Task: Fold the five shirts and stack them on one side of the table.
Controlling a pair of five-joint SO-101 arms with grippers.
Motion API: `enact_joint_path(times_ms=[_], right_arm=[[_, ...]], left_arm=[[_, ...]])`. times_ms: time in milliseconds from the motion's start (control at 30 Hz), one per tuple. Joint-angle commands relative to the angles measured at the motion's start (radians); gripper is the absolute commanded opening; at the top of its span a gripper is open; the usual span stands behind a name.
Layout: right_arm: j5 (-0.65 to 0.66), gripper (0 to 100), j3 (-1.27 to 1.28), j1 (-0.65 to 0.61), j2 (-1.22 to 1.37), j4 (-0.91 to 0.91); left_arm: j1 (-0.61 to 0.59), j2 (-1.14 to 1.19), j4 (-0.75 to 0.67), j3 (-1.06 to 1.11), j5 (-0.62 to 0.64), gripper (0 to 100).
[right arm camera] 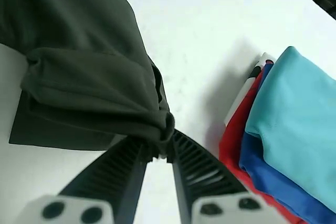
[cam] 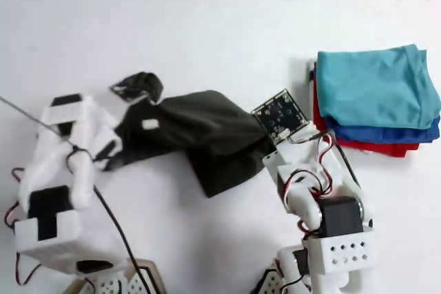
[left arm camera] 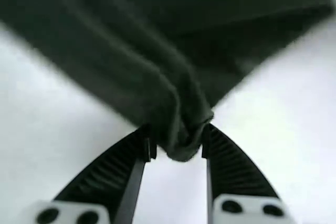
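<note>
Jaws clamped tight on both sides: left gripper (left arm camera: 177, 146) and right gripper (right arm camera: 161, 151) each pinch the black shirt (cam: 207, 129), arms bent low over the middle of the table (cam: 207, 32).

We hold both arms side by side, each bent forward from its base. Our left arm (cam: 58, 170) lies low, its white wrist turned inward. Our left gripper (left arm camera: 177, 148) is clamped on a bunched fold of the black shirt (left arm camera: 157, 66). Its two ribbed black fingers (left arm camera: 126, 174) slant toward each other, with cloth pinched between their tips. Our right arm (cam: 324, 204) carries red and white wires (cam: 313, 170) looped over its wrist, and the wrist camera board (cam: 281, 116) sits at its front end. Our right gripper (right arm camera: 161, 153) is closed as well, its tips almost meeting as they nip a gathered edge of the same shirt
</note>
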Motion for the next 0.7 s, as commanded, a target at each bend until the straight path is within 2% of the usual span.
enact_joint_path(times_ms=[0,133,233,500,667], right_arm=[[0.009,2.1,-0.014,0.005,-0.024,-0.022],[0.009,2.1,-0.014,0.005,-0.024,-0.022],[0.009,2.1,-0.014,0.004,-0.024,-0.022],[0.008,2.1,-0.014,0.004,-0.024,-0.022],[0.008,2.1,-0.014,0.004,-0.024,-0.022]], left_arm=[[-0.084,-0.008,-0.077,-0.002,0.005,17],[-0.155,-0.015,-0.15,-0.002,0.029,17],[-0.169,-0.015,-0.147,-0.022,0.071,17],[-0.196,-0.014,-0.005,-0.243,0.19,17],[-0.226,-0.012,0.021,-0.338,0.308,17]])
